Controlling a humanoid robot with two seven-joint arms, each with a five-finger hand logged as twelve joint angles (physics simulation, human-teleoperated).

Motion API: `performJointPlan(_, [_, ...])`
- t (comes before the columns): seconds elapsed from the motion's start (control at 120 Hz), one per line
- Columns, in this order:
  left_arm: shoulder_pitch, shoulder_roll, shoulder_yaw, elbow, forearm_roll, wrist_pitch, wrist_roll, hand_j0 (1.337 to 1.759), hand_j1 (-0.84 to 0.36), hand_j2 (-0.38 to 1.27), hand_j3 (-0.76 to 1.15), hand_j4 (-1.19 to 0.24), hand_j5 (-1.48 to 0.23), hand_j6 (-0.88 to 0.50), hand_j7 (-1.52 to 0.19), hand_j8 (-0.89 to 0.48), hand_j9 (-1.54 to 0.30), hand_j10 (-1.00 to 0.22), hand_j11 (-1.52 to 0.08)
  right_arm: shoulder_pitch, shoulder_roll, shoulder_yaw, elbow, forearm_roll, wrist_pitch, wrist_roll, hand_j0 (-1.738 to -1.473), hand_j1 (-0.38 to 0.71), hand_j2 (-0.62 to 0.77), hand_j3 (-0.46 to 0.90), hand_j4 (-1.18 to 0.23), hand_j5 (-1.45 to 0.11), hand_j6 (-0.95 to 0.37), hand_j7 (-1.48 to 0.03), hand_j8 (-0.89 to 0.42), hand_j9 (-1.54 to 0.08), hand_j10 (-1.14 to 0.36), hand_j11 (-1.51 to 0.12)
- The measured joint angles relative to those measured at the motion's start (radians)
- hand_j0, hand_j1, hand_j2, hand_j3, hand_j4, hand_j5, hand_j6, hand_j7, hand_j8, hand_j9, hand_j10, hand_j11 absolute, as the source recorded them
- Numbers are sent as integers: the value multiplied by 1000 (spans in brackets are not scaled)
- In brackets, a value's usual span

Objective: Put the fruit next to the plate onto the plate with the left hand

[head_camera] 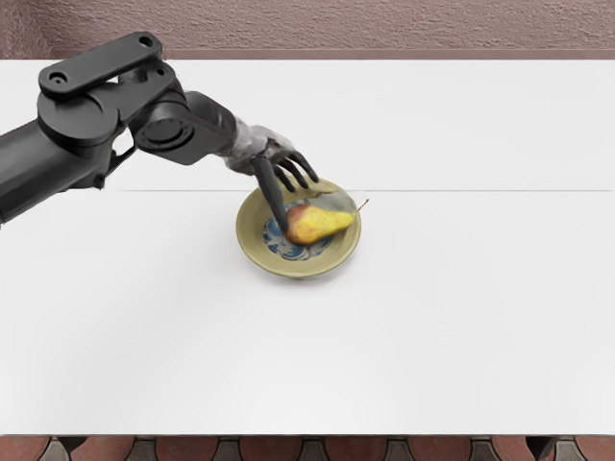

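— Nearest to us is the front part of the white table. Where is the fruit?
— The pear lies inside the plate, over its blue pattern, near the middle of the table.
— So the task is finished?
— Almost, in my judgement. The pear rests on the plate. What is left is only for the left hand to move away from it.
— Does the hand hold the pear?
— I think not. The fingers are spread apart above the far rim and close on nothing. One dark digit reaches down to the broad end of the pear. Whether it touches, I cannot tell.
— How does the pear lie?
— On its side. Its long axis runs left to right, turned a little away from us at the right. The broad, reddish end is at the left, beside the hand. The narrow end and the stem point to the right, with the stem reaching over the rim.
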Motion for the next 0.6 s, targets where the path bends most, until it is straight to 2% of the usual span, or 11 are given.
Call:
performJointPlan(0.167, [10, 103, -74, 0, -117, -72, 0, 1657, 216, 66, 0, -94, -174, -77, -171, -69, -171, -99, -172, 0, 0, 0, 0, 0, 0, 0, -1658, -331, -3, 0, -15, -20, -15, -20, -15, -20, -15, -20])
performJointPlan(0.242, [23, 147, -92, 1, -202, -82, 0, 1657, 251, 46, 0, -71, -127, -59, -124, -53, -125, -74, -125, 0, 0, 0, 0, 0, 0, 0, -1658, -331, -3, 0, -15, -20, -15, -20, -15, -20, -15, -20])
performJointPlan(0.375, [64, 286, -107, 1, -417, -89, 0, 1658, 289, 26, 0, -44, -76, -38, -74, -35, -75, -46, -75, 0, 0, 0, 0, 0, 0, 0, -1658, -331, -3, 0, -15, -20, -15, -20, -15, -20, -15, -20])
performJointPlan(0.492, [170, 312, -118, 2, -522, -91, 0, 1658, 309, 15, 0, -31, -50, -27, -49, -25, -49, -31, -49, 1, 0, 0, 1, 0, 0, 0, -1658, -331, -3, 0, -15, -20, -15, -20, -15, -20, -15, -20])
performJointPlan(0.55, [184, 364, -139, 2, -552, -91, 0, 1658, 315, 12, 0, -26, -41, -23, -41, -22, -41, -26, -41, 1, 0, 0, 1, 0, 0, 0, -1658, -331, -3, 0, -15, -20, -15, -20, -15, -20, -15, -20])
performJointPlan(0.6, [229, 422, -155, 2, -591, -91, 0, 1658, 320, 10, 0, -22, -35, -20, -35, -19, -35, -23, -35, 1, 0, 0, 0, 0, 0, 0, -1658, -331, -3, 0, -15, -20, -15, -20, -15, -20, -15, -20])
